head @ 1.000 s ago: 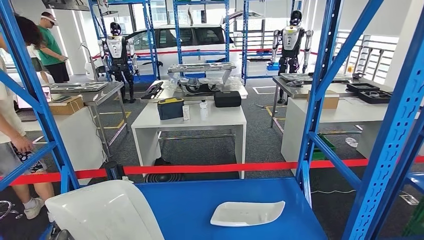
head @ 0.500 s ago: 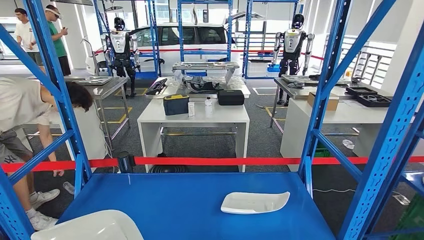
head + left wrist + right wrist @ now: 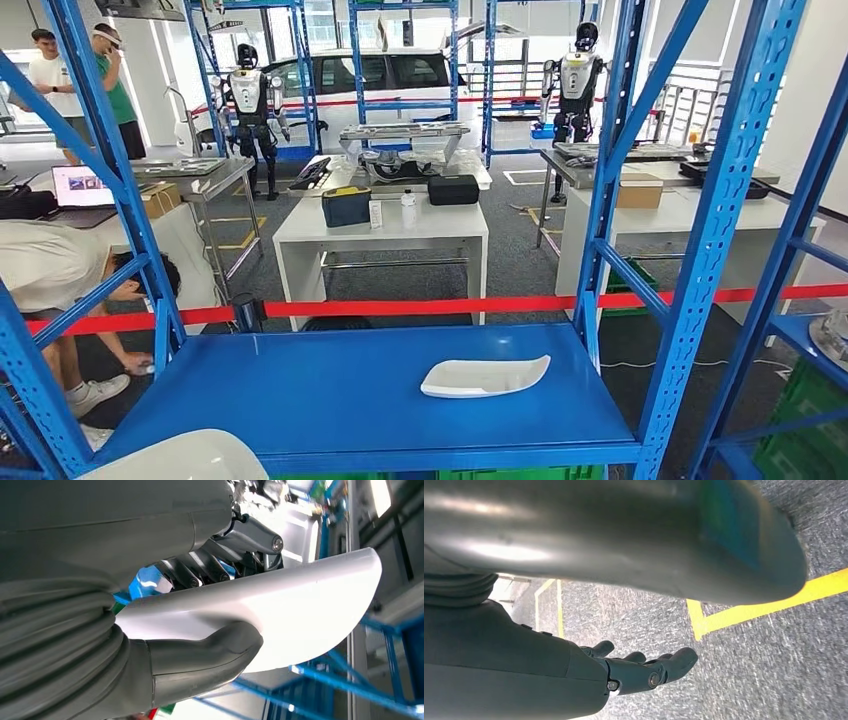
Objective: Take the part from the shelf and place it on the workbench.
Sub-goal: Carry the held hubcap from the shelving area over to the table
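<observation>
Left hand (image 3: 200, 615) first: I see its thumb pressed against one face of a white moulded part (image 3: 280, 615) and the dark fingers (image 3: 210, 565) clamped on the other, so the part is firmly held. From the head view, that same white part (image 3: 180, 460) shows at the lower left edge, just off the front corner of the blue shelf (image 3: 330, 400). My right hand (image 3: 644, 672) hangs over grey carpet (image 3: 764, 670) marked with yellow tape (image 3: 764, 607); its fingers are loosely curled and hold nothing. A second white part (image 3: 485, 376) lies flat on the shelf, right of centre. Beyond a red barrier tape (image 3: 420, 306) stands a white tabletop (image 3: 385, 222), and a person (image 3: 60, 275) bends down at the left.
</observation>
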You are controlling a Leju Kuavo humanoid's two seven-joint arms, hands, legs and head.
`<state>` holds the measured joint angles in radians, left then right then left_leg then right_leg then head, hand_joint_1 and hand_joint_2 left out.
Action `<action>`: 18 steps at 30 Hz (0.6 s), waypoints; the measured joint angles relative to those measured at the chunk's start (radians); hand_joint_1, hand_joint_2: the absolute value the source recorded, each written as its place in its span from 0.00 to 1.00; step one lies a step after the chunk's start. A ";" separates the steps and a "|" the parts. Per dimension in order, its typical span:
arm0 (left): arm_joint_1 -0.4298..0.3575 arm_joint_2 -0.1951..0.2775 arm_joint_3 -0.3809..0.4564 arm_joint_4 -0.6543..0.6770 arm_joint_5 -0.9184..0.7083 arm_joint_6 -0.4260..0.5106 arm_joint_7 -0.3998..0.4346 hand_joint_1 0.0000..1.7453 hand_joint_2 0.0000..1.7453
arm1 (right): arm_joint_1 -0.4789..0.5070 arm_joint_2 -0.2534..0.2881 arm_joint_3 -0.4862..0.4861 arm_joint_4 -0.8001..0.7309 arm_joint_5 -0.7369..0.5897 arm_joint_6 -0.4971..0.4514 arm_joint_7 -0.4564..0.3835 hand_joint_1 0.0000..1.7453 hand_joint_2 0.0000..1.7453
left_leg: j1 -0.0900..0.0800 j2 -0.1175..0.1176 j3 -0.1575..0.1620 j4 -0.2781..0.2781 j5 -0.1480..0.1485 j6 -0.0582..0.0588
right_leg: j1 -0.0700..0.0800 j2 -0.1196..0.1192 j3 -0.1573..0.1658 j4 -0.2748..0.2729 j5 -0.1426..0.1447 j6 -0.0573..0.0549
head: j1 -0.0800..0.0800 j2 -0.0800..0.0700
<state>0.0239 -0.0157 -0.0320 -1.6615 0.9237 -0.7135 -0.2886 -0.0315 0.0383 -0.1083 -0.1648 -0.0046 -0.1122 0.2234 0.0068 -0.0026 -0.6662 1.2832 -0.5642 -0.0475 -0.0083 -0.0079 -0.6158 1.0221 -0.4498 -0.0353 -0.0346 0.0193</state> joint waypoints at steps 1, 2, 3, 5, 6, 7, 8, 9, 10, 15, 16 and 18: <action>0.006 -0.004 0.003 -0.002 0.000 0.007 0.006 1.00 1.00 | 0.000 0.003 -0.001 0.000 0.000 0.000 -0.008 0.00 0.00 | 0.002 0.000 0.049 -0.055 0.023 0.001 | 0.000 0.000 -0.012 0.002 0.011 0.003 | 0.000 0.000; 0.010 -0.007 0.005 -0.004 0.002 0.013 0.013 1.00 1.00 | 0.000 0.006 -0.002 0.000 0.003 0.000 -0.013 0.00 0.00 | 0.002 0.000 0.108 -0.132 0.028 0.003 | 0.001 0.000 -0.023 0.004 0.020 0.008 | 0.000 0.000; 0.014 -0.010 0.006 -0.007 0.004 0.017 0.021 1.00 1.00 | 0.000 0.010 -0.002 0.000 0.008 0.000 -0.016 0.00 0.00 | 0.000 -0.002 0.159 -0.200 0.025 0.008 | 0.001 0.000 -0.030 0.005 0.029 0.013 | 0.000 0.000; 0.021 -0.017 0.006 -0.013 0.008 0.023 0.032 1.00 1.00 | -0.001 0.019 -0.002 0.000 0.015 0.001 -0.016 0.00 0.00 | -0.006 -0.004 0.204 -0.278 0.007 0.022 | 0.000 0.000 -0.034 0.005 0.045 0.025 | 0.001 0.000; 0.025 -0.019 0.007 -0.015 0.010 0.025 0.036 1.00 1.00 | -0.001 0.023 -0.002 0.000 0.018 0.002 -0.016 0.00 0.00 | -0.010 -0.004 0.200 -0.283 0.012 0.032 | -0.002 0.000 -0.033 0.002 0.054 0.033 | 0.001 0.000; 0.029 -0.021 0.007 -0.016 0.011 0.028 0.040 1.00 1.00 | -0.001 0.026 -0.001 0.000 0.020 0.004 -0.015 0.00 0.00 | -0.011 -0.003 0.192 -0.286 0.021 0.042 | -0.005 0.001 -0.036 0.001 0.059 0.039 | 0.000 0.000; 0.031 -0.023 0.007 -0.018 0.010 0.031 0.045 1.00 1.00 | 0.000 0.029 -0.001 0.000 0.023 0.005 -0.014 0.00 0.00 | -0.012 -0.001 0.184 -0.286 0.032 0.052 | -0.007 0.002 -0.042 0.008 0.048 0.045 | 0.000 0.000; 0.034 -0.024 0.007 -0.021 0.008 0.034 0.049 1.00 1.00 | 0.002 0.032 -0.001 0.000 0.025 0.005 -0.014 0.00 0.00 | -0.011 0.000 0.172 -0.288 0.044 0.062 | -0.008 0.003 -0.052 0.031 0.016 0.050 | 0.001 0.000; 0.038 -0.025 0.007 -0.025 0.002 0.037 0.050 1.00 1.00 | 0.003 0.035 -0.001 0.000 0.026 0.005 -0.016 0.00 0.00 | -0.011 0.002 0.159 -0.289 0.056 0.068 | -0.009 0.004 -0.066 0.073 -0.032 0.051 | 0.002 0.000; 0.090 -0.026 0.007 -0.042 -0.059 0.042 0.005 1.00 1.00 | 0.002 0.044 0.000 0.000 0.023 0.006 -0.057 0.00 0.00 | -0.020 0.009 0.079 -0.275 0.114 0.075 | -0.001 0.006 -0.064 0.273 -0.126 0.045 | 0.005 0.000; 0.096 -0.026 0.007 -0.042 -0.068 0.044 -0.006 1.00 1.00 | 0.002 0.044 0.000 0.000 0.023 0.006 -0.065 0.00 0.00 | -0.020 0.009 0.059 -0.269 0.125 0.074 | 0.002 0.006 -0.022 0.234 -0.100 0.041 | 0.005 0.000; 0.102 -0.031 0.005 -0.045 -0.079 0.057 -0.018 1.00 1.00 | -0.002 0.041 0.000 0.000 0.023 0.006 -0.079 0.00 0.00 | -0.021 0.008 0.030 -0.257 0.142 0.067 | 0.008 0.006 0.087 0.094 -0.095 0.032 | 0.005 0.000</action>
<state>0.1264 -0.0464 -0.0270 -1.7063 0.8447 -0.6565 -0.3070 -0.0333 0.0791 -0.1083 -0.1650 0.0179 -0.1063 0.1443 -0.0144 0.0057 -0.6361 1.0263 -0.4217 0.0199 -0.0004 -0.0017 -0.5289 1.1158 -0.5450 -0.0030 -0.0296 0.0191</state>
